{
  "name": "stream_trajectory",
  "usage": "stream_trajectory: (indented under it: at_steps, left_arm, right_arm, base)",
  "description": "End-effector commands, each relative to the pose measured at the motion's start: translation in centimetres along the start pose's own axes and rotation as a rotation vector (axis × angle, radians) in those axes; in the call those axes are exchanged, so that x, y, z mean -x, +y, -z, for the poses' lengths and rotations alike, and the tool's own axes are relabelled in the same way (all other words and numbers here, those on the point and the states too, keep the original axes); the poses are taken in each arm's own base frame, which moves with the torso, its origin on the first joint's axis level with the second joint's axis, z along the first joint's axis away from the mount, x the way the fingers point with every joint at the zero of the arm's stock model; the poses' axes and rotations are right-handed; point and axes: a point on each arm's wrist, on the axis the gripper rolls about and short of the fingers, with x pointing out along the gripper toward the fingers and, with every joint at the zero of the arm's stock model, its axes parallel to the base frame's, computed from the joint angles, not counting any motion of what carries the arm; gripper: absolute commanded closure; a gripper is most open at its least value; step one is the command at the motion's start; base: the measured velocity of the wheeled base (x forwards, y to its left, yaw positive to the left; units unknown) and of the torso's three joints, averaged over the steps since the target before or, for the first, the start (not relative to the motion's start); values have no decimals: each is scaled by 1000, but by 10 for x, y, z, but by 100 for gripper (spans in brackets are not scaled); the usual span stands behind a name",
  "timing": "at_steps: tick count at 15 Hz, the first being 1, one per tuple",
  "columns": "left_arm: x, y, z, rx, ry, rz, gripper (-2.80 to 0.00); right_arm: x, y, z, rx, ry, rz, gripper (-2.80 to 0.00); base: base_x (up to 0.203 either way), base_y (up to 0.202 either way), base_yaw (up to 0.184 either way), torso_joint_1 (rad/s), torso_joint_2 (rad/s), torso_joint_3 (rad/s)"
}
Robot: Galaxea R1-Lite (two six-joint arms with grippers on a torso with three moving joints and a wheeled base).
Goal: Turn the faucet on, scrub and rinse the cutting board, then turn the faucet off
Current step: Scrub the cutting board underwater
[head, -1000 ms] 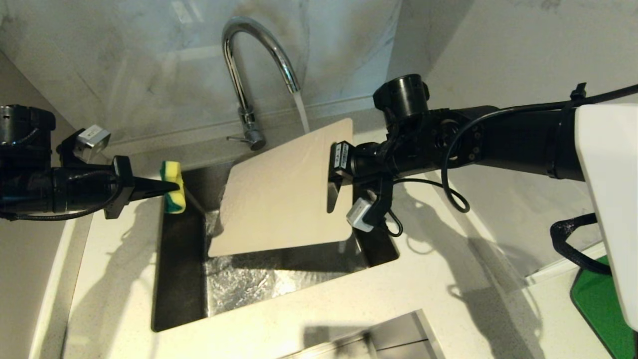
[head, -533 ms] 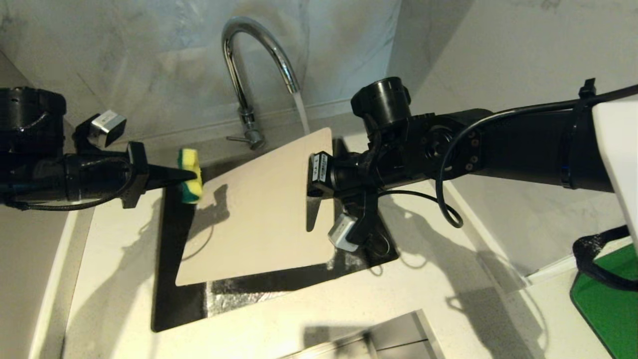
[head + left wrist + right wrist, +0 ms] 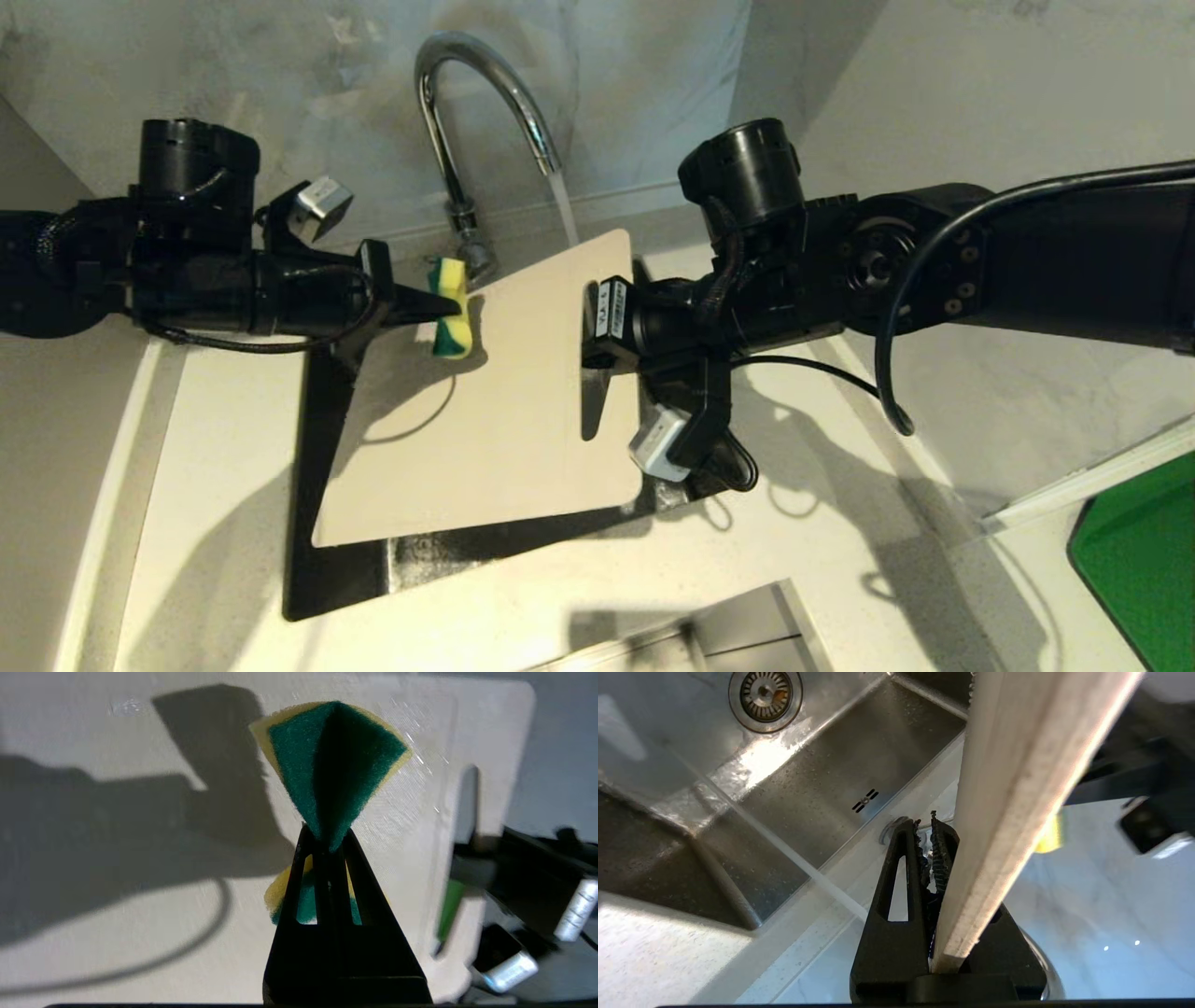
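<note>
Since a second ago, the left gripper (image 3: 453,308) has swung its sponge (image 3: 451,321) from the sink's (image 3: 308,560) left edge over the cutting board (image 3: 485,411), beside the running faucet (image 3: 467,112). Left wrist view: fingers pinch the folded sponge (image 3: 331,765) above the board (image 3: 117,905). Right wrist view: the right gripper (image 3: 952,877) clamps the board's (image 3: 1017,788) edge above the sink (image 3: 784,765).

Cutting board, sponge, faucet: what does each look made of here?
Cutting board: matte cream; its speckled edge in the right wrist view suggests plastic or composite, uncertain. Sponge: soft yellow foam with a fuzzy green scouring layer, pinched into a fold. Faucet: polished metal, likely chrome, mirroring the room.
</note>
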Motion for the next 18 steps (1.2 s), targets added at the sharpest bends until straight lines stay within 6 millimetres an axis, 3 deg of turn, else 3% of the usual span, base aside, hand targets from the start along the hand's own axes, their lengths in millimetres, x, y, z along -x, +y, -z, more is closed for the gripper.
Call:
stream_trajectory:
  at_steps: [1,4,8,12,18]
  left_arm:
    - [-22,11,3,-7,38,-18,0]
    - [-32,20,8,-34,52,-62,0]
    - [-28,38,8,-28,55,-102,0]
    - [-19,74,9,8,55,-181,0]
    - [3,153,14,60,73,-309,0]
  right_arm:
    - [8,-3,-1,20,9,9,0]
    - [7,-3,-1,6,15,13,0]
    - [7,-3,-1,5,14,13,0]
    - [7,-3,-1,6,16,13,0]
    - [8,-4,1,10,35,26,0]
  base:
    - [0,0,0,0,0,0]
    - [0,0,0,0,0,0]
    - [0,0,0,0,0,0]
    - [0,0,0,0,0,0]
    - [0,0,0,0,0,0]
